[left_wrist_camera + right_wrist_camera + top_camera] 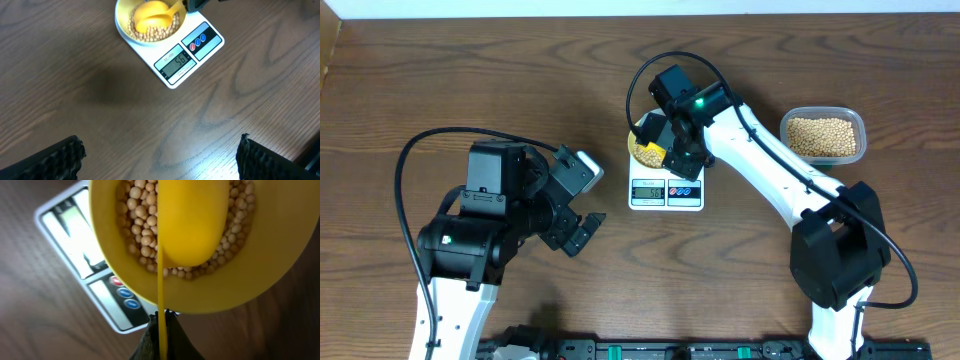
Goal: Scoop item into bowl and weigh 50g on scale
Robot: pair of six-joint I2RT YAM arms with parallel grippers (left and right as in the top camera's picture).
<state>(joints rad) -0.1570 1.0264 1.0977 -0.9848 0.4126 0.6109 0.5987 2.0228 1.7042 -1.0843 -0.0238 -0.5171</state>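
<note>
The pale yellow bowl (642, 158) stands on the white scale (666, 192), partly filled with tan beans (155, 34). My right gripper (672, 140) is shut on the thin handle of a yellow measuring spoon (192, 225). The spoon's cup rests over the beans (140, 235) inside the bowl (260, 280). In the right wrist view the right gripper (161, 330) pinches the handle just outside the rim. My left gripper (582, 210) hangs open over bare table to the left of the scale (200, 50), holding nothing. The scale's display looks like 56.
A clear plastic tub (823, 135) full of beans stands at the right, beyond the right arm. The right arm reaches across from the lower right to the scale. Bare wood lies under the left gripper (160, 160).
</note>
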